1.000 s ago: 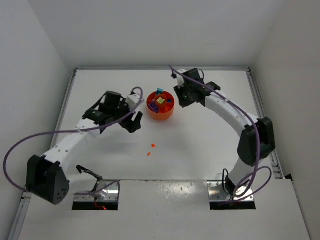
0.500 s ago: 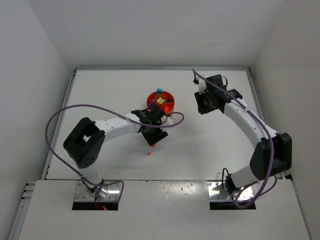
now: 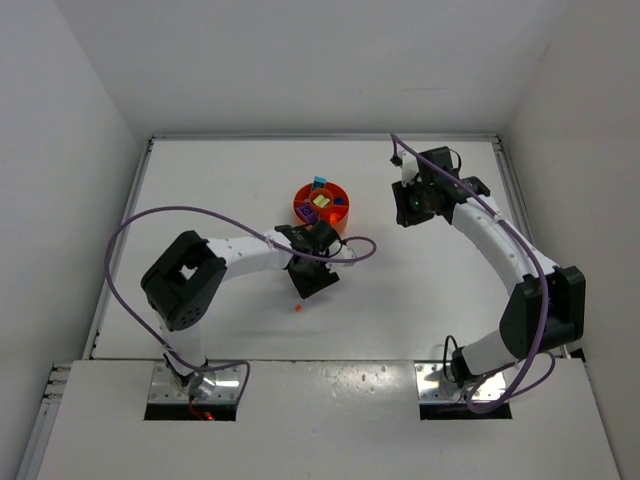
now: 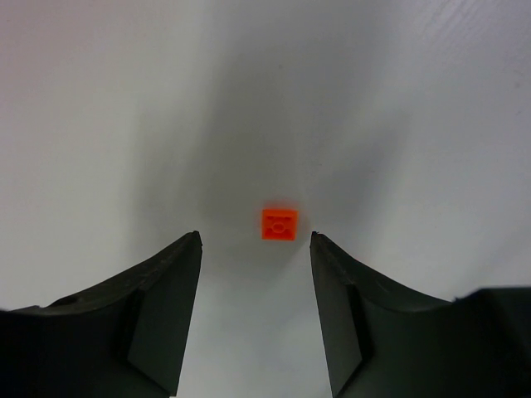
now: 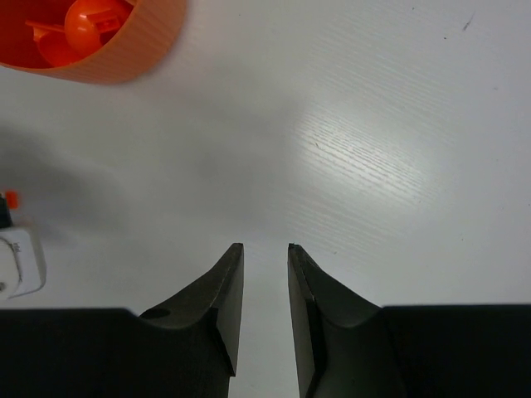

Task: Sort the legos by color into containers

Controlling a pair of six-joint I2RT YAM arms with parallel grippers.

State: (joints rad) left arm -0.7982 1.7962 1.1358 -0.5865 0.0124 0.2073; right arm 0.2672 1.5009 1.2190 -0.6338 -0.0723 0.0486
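A white counter fills the floor of a plain white-walled booth, with the two arm bases bolted along its near edge.

Nearest to those bases, a tiny orange piece lies alone on the bare surface, well apart from everything sorted so far. Just beyond it the left tool hangs low over the counter, pointing down. Its wrist view shows why it sits there: a small square orange brick lies flat, hollow side up, a little past the fingertips and slightly toward the right-hand jaw. The left tool is open and empty, with the jaws spread wider than the brick. The brick is not yet between them, so by my reading this is the line-up for a pick. The tool would need to advance a touch and drop before it closes.

Farther back stands the round orange dish, split into compartments. A cyan brick sits at its far rim and a lime brick near its middle, so it looks partly filled.

Level with the dish and off to its right, the right tool hovers clear of the work, probably to leave room. Its jaws are almost together, with only a slim gap and nothing in it. The dish shows at the upper left of that view.
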